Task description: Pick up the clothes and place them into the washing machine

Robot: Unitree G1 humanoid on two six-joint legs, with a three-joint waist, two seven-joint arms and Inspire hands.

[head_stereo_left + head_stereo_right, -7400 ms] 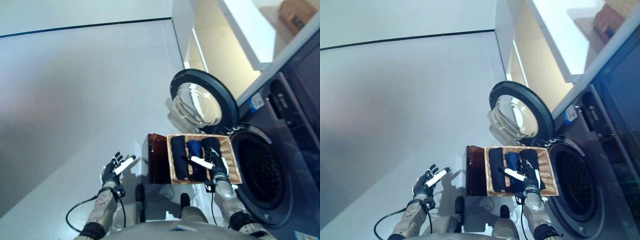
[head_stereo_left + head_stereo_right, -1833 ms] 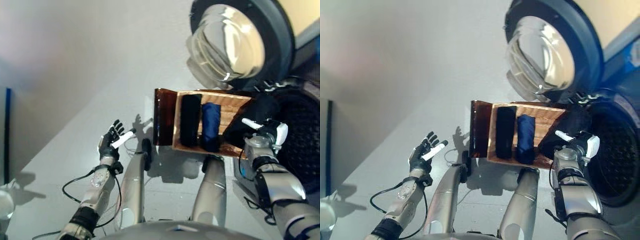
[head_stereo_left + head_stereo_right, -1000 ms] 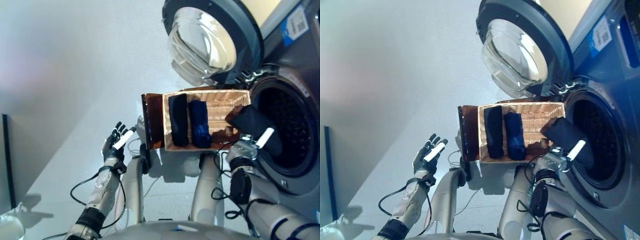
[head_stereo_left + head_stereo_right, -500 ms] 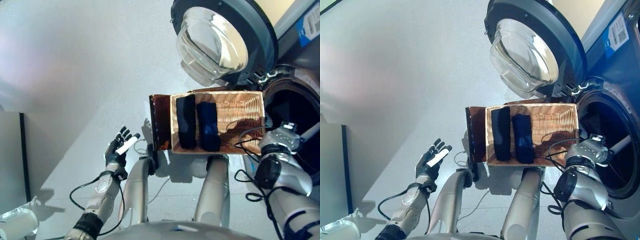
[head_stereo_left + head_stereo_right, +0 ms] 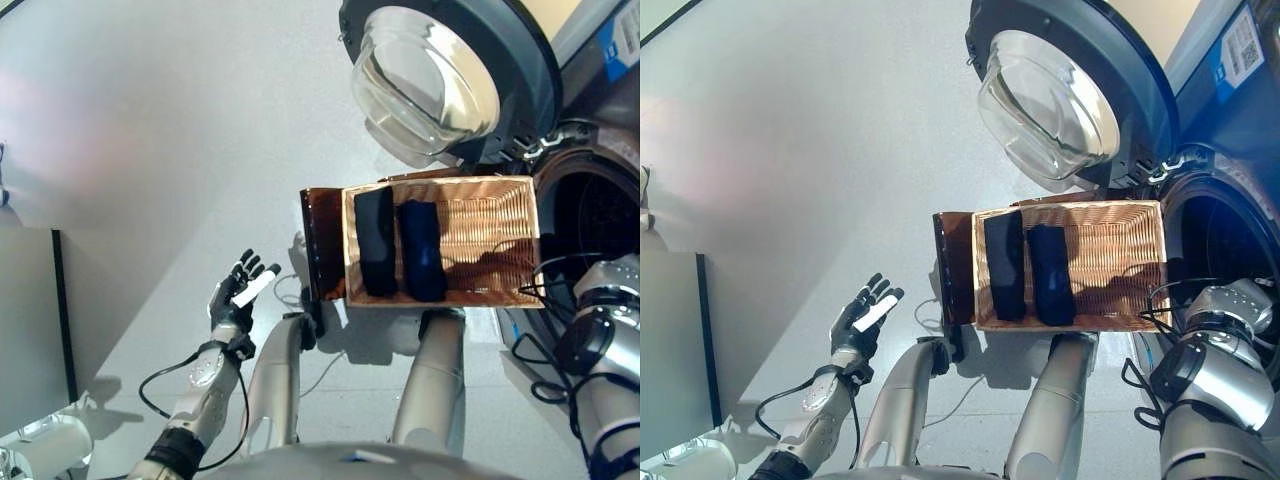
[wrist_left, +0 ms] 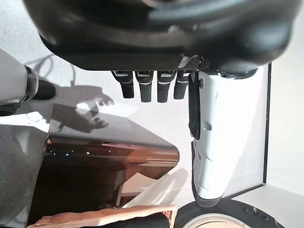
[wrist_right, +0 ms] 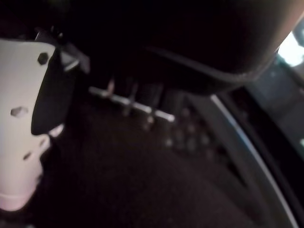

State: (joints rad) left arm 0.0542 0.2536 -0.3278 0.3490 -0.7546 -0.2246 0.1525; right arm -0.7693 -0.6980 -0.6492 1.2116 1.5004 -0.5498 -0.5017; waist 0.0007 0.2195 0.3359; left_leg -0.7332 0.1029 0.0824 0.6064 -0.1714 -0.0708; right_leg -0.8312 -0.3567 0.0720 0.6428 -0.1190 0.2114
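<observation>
Right robot hand [image 7: 19,156] inside washing machine [image 5: 1230,250] drum at 3 o'clock, grip unclear; left robot hand [image 5: 236,298] spread wide; two rolled clothes [image 5: 400,252] in basket [image 5: 495,240]

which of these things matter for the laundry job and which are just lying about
Job:
- black rolled garment and dark blue one, both in the wicker basket
- washing machine drum, its round door swung open
- right hand, inside the drum
- left hand, idle over the floor

Lying about:
- brown stand beside the basket
</observation>
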